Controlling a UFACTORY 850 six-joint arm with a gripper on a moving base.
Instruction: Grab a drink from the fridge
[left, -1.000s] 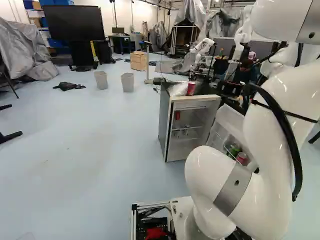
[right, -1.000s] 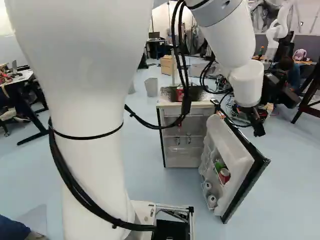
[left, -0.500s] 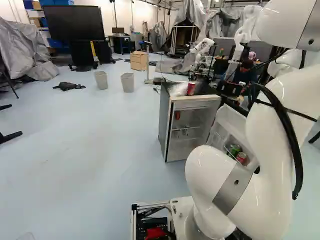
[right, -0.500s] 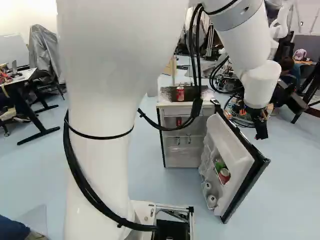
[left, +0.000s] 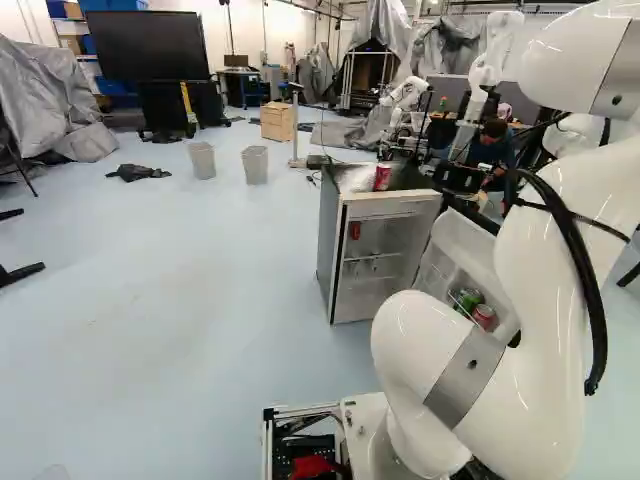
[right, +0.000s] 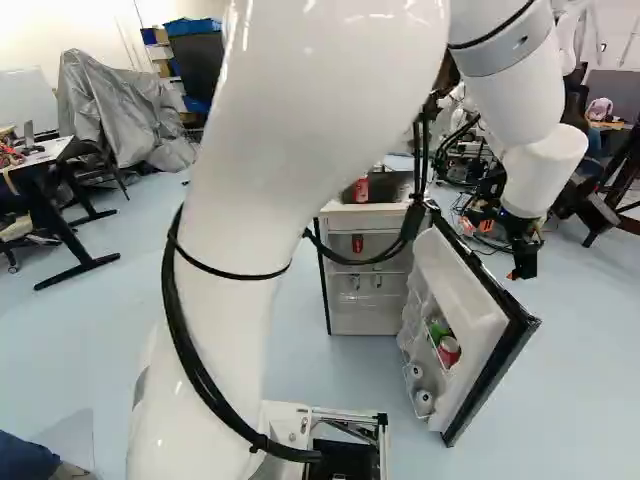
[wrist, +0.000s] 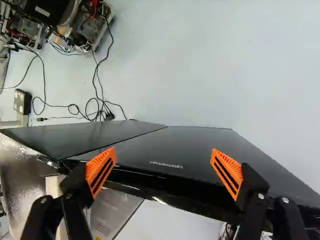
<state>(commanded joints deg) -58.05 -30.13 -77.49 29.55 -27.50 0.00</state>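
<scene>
Fridge (right: 368, 318) open, door (right: 465, 290) wide

White arm (right: 320, 110) bends rightward across view. Gripper (right: 522, 268) points down, right of door's top edge. Red can (right: 361, 190) on fridge top. Door racks hold second red can (right: 449, 351), two white cylinders (right: 424, 402).

From my seat, the left base view shows the pale floor (left: 200, 330) carrying the fridge (left: 333, 260), just off centre toward three o'clock. Toward ten o'clock lie a dark crumpled cloth (left: 138, 172) and a bin (left: 202, 160), with a second bin (left: 255, 165) and a wooden box (left: 273, 124) toward eleven. On the fridge's top I have a red can (left: 382, 177), crumpled silvery material (left: 355, 178) at its nine o'clock. At four o'clock in my right base view, the open door's upper rack (right: 432, 342) holds green (right: 438, 327) and red (right: 449, 350) items; pale cylinders (right: 424, 402) sit at its seven.
</scene>
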